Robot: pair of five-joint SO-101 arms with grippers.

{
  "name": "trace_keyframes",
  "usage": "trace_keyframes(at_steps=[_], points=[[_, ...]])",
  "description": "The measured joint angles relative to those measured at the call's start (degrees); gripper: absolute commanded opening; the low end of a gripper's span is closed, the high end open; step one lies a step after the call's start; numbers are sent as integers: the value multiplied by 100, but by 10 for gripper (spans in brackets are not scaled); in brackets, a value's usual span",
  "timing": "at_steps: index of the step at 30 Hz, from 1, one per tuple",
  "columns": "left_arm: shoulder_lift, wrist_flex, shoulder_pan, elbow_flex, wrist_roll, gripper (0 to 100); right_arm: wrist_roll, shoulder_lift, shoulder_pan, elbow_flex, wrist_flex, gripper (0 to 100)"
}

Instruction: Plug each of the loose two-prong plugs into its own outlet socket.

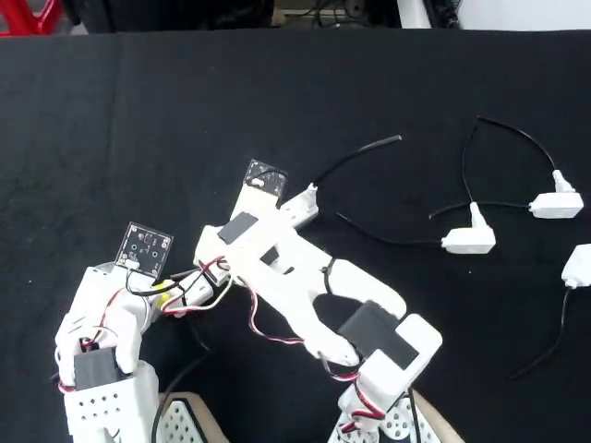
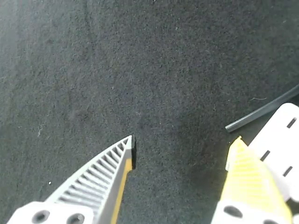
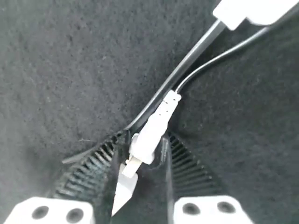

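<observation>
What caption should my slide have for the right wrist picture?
The right gripper pinches a white plug over the black table.

The right arm stretches from its base at 5 o'clock toward the centre of the worktop, with the right hand pinched around a plug. The left arm sits folded at 7 o'clock. The left hand is low, fingers spread wide.

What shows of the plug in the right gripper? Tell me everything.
The plug is slim, white and plastic-looking, with a ribbed collar at its far end where a thin black cord leaves and curves away. It is clamped between the jaws of the right gripper, held over the black cloth. Its prongs cannot be made out clearly.
</observation>
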Motion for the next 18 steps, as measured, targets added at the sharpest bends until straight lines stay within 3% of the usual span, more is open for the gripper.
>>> trace_keyframes(at_steps=[11, 18], points=[[0, 0, 0, 0, 0, 317, 1231, 0, 202, -176, 1336, 12], [0, 0, 0, 0, 0, 317, 3191, 0, 730, -246, 3200, 12]])
